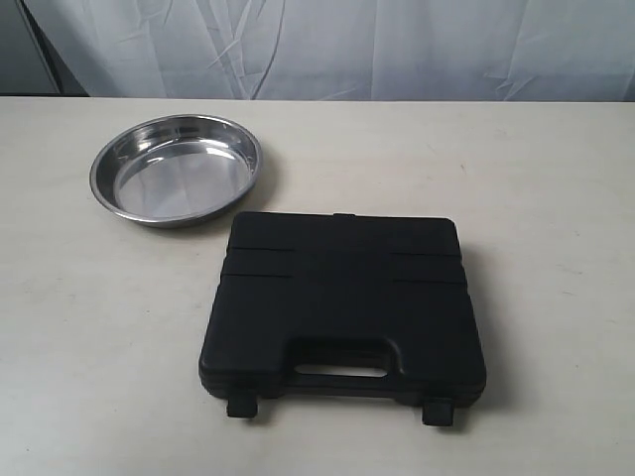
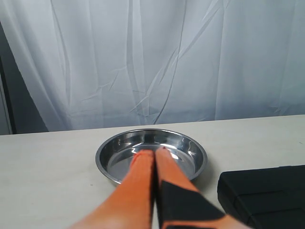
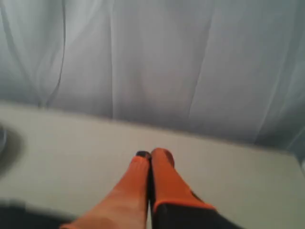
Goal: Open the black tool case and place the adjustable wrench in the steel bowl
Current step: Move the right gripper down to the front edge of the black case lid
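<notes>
The black tool case point(image 1: 342, 302) lies closed and flat on the table, handle and two latches toward the front edge; one corner of the case point(image 2: 264, 195) shows in the left wrist view. The adjustable wrench is hidden. The steel bowl point(image 1: 177, 169) stands empty at the back left of the case. My left gripper point(image 2: 153, 151) is shut with nothing in it, its orange fingertips in line with the bowl point(image 2: 151, 152) beyond them. My right gripper point(image 3: 150, 154) is also shut and empty above bare table. Neither gripper appears in the exterior view.
The pale table point(image 1: 79, 327) runs to a white curtain point(image 1: 327, 45) at the back. A dark gap shows beside the curtain point(image 2: 19, 114) in the left wrist view.
</notes>
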`<move>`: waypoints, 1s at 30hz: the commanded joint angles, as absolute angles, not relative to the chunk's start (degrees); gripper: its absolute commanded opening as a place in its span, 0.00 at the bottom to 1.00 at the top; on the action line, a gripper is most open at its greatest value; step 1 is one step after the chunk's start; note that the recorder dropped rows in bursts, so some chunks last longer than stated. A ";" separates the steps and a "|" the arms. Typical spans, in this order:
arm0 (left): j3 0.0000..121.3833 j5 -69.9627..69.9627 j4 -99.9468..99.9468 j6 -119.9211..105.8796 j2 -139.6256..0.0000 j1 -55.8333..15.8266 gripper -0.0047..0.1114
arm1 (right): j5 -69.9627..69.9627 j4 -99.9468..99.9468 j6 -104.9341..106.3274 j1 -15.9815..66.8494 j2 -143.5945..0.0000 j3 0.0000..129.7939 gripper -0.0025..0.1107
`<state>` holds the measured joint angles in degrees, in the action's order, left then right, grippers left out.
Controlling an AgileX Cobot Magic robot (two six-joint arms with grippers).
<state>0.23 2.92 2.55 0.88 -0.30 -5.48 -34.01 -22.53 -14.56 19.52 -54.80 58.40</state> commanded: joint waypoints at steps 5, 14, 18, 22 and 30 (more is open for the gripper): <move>0.00 2.83 2.22 0.92 0.00 -5.85 0.04 | -63.10 15.22 29.46 30.19 -85.66 70.22 0.02; 0.00 2.83 2.22 0.92 0.00 -5.85 0.04 | -60.72 14.52 29.98 44.21 -100.98 70.22 0.30; 0.00 2.83 2.22 0.92 0.00 -5.85 0.04 | -59.50 11.73 30.01 48.94 -104.43 70.22 0.47; 0.00 2.83 2.22 0.92 0.00 -5.85 0.04 | -56.56 9.31 30.01 51.15 -107.44 70.22 0.43; 0.00 2.96 2.22 0.92 0.00 -5.85 0.04 | -54.44 8.65 30.01 51.15 -111.40 70.22 0.42</move>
